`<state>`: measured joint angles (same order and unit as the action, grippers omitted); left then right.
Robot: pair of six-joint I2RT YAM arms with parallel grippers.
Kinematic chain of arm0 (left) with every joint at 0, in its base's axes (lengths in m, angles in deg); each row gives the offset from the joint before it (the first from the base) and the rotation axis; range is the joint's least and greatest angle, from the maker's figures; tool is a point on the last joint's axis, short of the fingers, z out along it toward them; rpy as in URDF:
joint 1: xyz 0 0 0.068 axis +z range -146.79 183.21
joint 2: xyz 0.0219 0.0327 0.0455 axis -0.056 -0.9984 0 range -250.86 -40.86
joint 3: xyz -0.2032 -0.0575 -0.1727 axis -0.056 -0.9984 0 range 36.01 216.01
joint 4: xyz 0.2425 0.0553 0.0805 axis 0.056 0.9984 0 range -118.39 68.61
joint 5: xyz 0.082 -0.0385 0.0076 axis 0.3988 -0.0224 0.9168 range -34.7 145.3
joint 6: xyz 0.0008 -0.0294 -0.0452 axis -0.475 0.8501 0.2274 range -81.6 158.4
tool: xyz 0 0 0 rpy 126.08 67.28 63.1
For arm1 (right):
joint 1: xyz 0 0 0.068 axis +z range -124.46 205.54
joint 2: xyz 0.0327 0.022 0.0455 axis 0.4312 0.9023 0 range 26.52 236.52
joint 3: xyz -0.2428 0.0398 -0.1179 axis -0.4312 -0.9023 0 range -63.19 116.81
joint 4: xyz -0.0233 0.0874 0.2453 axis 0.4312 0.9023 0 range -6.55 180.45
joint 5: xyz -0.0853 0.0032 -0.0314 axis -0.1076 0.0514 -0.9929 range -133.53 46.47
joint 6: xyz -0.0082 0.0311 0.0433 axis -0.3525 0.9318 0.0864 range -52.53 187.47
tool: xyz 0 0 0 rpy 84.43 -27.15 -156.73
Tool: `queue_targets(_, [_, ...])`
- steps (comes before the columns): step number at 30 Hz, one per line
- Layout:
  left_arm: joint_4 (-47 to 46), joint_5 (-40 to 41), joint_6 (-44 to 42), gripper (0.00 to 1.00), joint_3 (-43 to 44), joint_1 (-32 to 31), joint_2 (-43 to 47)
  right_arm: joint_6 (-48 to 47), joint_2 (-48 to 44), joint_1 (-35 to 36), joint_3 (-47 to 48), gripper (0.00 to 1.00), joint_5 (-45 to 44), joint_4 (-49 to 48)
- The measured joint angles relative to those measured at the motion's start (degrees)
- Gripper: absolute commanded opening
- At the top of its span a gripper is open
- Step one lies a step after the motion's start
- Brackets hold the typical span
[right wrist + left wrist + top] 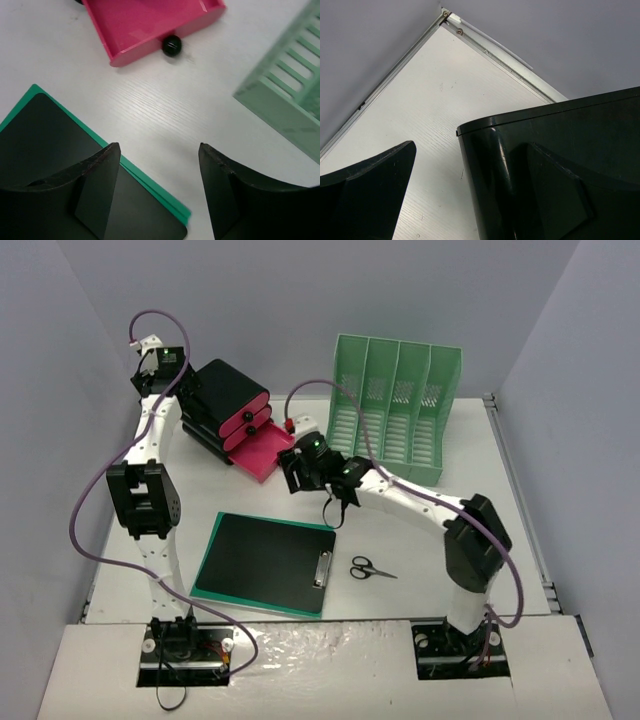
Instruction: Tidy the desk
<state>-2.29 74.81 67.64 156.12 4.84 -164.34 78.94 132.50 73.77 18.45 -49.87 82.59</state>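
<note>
The white desk [420, 560] holds a black drawer unit [225, 400] at the back left, with its lowest pink drawer [262, 452] pulled out. My left gripper [165, 375] is open at the unit's far left side. In the left wrist view [470, 150] the unit's black corner [485, 165] stands between the fingers, and the left finger [365, 195] is clear of it. My right gripper [297, 468] is open and empty just in front of the pink drawer [150, 25] and its black knob [171, 45], over bare desk [165, 105].
A mint-green file rack [395, 405] stands at the back right and shows in the right wrist view [290, 95]. A black clipboard on a green folder [268, 560] lies front centre, its corner under my right gripper [60, 150]. Black scissors [371, 569] lie to its right.
</note>
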Motion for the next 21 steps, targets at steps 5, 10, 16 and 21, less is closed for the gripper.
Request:
queue_targets(5, [0.0, -0.1, 0.3, 0.90, 0.0, 0.0, 0.0, 4.4, -10.4, -1.3, -2.5, 0.56, -5.5, 11.3])
queue_targets(10, [0.0, -0.2, 0.7, 0.90, 0.0, 0.0, 0.0, 10.1, -14.9, -1.6, -6.5, 0.48, -7.8, 19.5])
queue_targets(16, [0.1, -0.3, 0.9, 0.90, 0.0, 0.0, 0.0, 17.5, -16.9, -0.2, -18.9, 0.45, -7.3, 25.1])
queue_targets(21, [0.1, -0.5, 1.0, 0.90, 0.0, 0.0, 0.0, 23.7, -22.7, 0.9, -25.8, 0.44, -6.5, 28.6])
